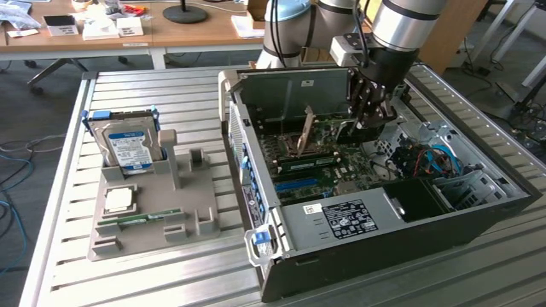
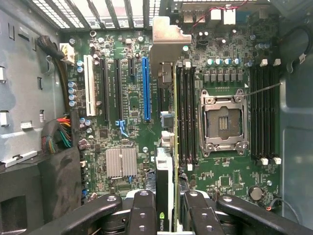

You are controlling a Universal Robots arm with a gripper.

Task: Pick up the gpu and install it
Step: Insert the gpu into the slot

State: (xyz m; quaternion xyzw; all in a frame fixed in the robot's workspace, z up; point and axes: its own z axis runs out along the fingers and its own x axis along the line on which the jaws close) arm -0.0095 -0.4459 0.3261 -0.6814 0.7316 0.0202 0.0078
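The slatted metal surface (image 1: 60, 256) fills the lower part of the exterior view. At the exterior view's left a grey holder (image 1: 158, 240) rests on it. A silver hard drive (image 1: 128, 150) with a blue-white label stands upright in the holder's far end. In front of the drive a square processor chip (image 1: 119, 199) lies flat, and just in front of that lies a narrow green memory stick (image 1: 140, 218).

At the centre and right stands the opened computer case (image 1: 384, 256), its side off and the motherboard (image 1: 328, 169) exposed. From the upper right of the frame the robot arm (image 1: 405, 25) reaches down into the case, with the end effector (image 1: 372, 125) low over the board's far half.

The end effector is pinching the gpu (image 2: 165, 188). In the wrist view the card sits edge-on between the black fingers (image 2: 142, 215), and its silver bracket points toward the case's vented rear wall. The card's line runs between the long blue slot (image 2: 146, 88) and the black memory slots (image 2: 188, 115), which sit beside the metal-framed processor socket (image 2: 220, 122). Whether the card's edge touches the board cannot be told.
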